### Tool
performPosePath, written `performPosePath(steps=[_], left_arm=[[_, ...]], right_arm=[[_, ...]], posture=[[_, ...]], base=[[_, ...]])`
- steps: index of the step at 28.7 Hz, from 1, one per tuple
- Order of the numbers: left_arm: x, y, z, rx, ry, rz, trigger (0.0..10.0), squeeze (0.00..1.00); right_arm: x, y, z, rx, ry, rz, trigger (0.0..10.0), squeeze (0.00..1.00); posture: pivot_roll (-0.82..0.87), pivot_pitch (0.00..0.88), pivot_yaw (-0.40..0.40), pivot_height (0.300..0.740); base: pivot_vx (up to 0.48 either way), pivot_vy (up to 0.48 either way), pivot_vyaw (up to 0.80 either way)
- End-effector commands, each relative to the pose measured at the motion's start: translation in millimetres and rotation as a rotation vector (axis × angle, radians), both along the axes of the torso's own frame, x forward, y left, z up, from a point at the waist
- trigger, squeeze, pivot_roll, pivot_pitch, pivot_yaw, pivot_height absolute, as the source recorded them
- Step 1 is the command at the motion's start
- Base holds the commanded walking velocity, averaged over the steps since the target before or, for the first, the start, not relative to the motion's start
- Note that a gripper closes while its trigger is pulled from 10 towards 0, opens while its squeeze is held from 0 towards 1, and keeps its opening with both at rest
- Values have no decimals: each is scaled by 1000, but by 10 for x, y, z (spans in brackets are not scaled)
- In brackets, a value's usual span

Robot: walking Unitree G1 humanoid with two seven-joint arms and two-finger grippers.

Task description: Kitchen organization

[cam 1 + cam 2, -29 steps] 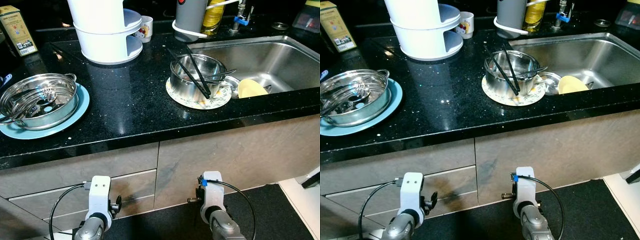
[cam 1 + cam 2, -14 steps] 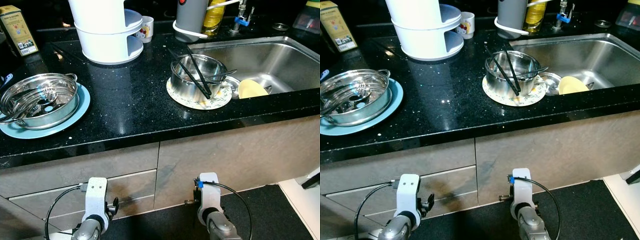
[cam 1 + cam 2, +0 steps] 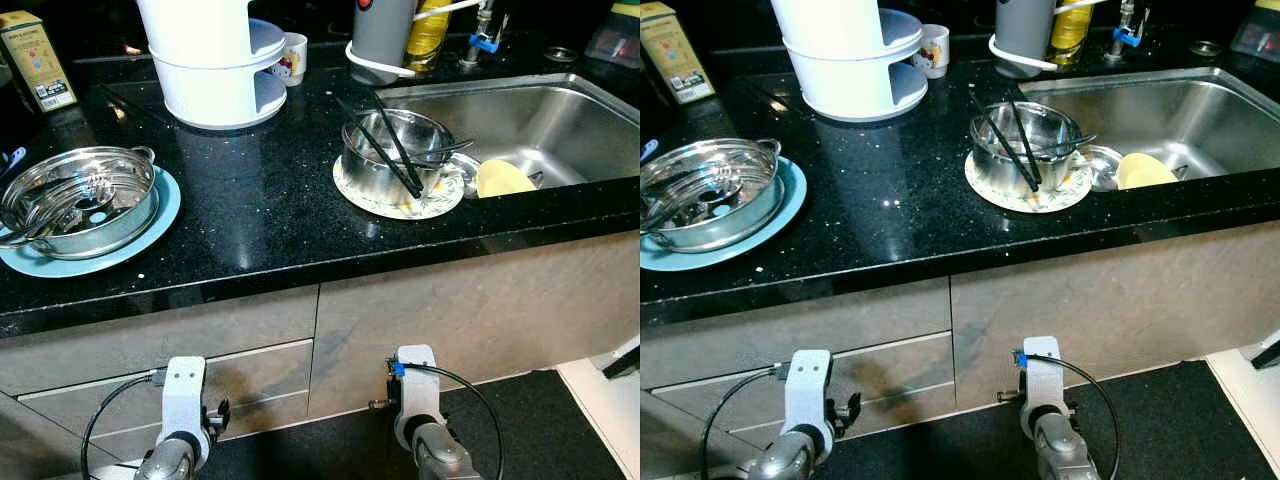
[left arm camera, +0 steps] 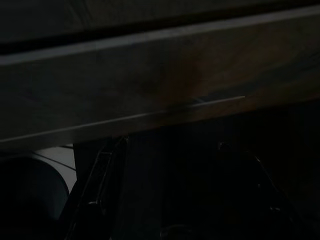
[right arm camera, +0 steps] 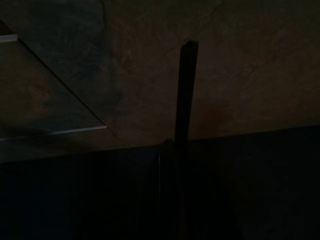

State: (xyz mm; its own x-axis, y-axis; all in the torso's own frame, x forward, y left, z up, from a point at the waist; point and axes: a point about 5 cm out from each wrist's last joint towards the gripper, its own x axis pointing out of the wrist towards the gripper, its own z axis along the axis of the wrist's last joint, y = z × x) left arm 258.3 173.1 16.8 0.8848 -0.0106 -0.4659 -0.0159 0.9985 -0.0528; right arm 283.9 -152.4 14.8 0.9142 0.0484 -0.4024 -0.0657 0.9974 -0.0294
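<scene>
While both arms hung idle, we could not tell either gripper's opening. Black chopsticks leaned in our steel bowl, tips angled toward the counter's front edge.

My head views are sharp and evenly lit from overhead, no motion blur. Black countertop shows speckled glare; the steel sink and pot throw bright highlights. Upper edge of the frame falls into shadow. Both my wrist views are very dark and murky, only faint brown cabinet front discernible.
</scene>
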Motion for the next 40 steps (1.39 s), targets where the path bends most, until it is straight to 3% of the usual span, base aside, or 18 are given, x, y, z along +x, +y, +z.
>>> performPosePath(steps=[1, 3, 6, 14, 23, 29, 31, 33, 40], left_arm=[[-51, -19, -43, -21, 29, -1, 10000, 0], [-59, -38, -45, -26, 28, -11, 10000, 0], [-52, -29, -31, 38, -12, -34, 10000, 0], [-40, -73, -16, -10, -15, -39, 10000, 0], [-40, -71, -41, 108, -15, -63, 10000, 0], [-62, -63, -18, 99, -33, -30, 10000, 0], [-73, -31, -1, 85, -44, -4, 10000, 0], [-92, -20, 22, 87, -63, -5, 10000, 0], [-142, -77, -19, 92, -57, -26, 10000, 0]], right_arm=[[-54, -36, -72, -13, 27, -9, 10000, 0], [-57, -45, -76, -18, 28, -10, 10000, 0], [-59, -49, -77, -17, 29, -11, 10000, 0], [-61, -68, -83, -18, 32, -13, 10000, 0], [-68, -57, -96, -3, 37, -17, 10000, 0], [-61, -59, -83, -24, 32, -15, 10000, 0], [-47, -45, -13, 60, 9, -22, 10000, 0], [-10, -23, 52, 62, 3, -18, 10000, 0], [-94, -49, -100, 55, 76, -41, 10000, 0]], posture=[[-88, 198, -12, 740], [-90, 192, -14, 740], [-90, 191, -15, 740], [-94, 186, -20, 740], [-93, 194, -22, 740], [-80, 200, -18, 740], [-73, 203, -20, 740], [-73, 203, -20, 740], [-72, 178, -6, 740]], base=[[0, 0, 0], [0, 0, 0], [0, 0, 0], [0, 0, 0], [0, 0, 0], [0, 0, 0], [0, 0, 0], [0, 0, 0], [0, 0, 0]])
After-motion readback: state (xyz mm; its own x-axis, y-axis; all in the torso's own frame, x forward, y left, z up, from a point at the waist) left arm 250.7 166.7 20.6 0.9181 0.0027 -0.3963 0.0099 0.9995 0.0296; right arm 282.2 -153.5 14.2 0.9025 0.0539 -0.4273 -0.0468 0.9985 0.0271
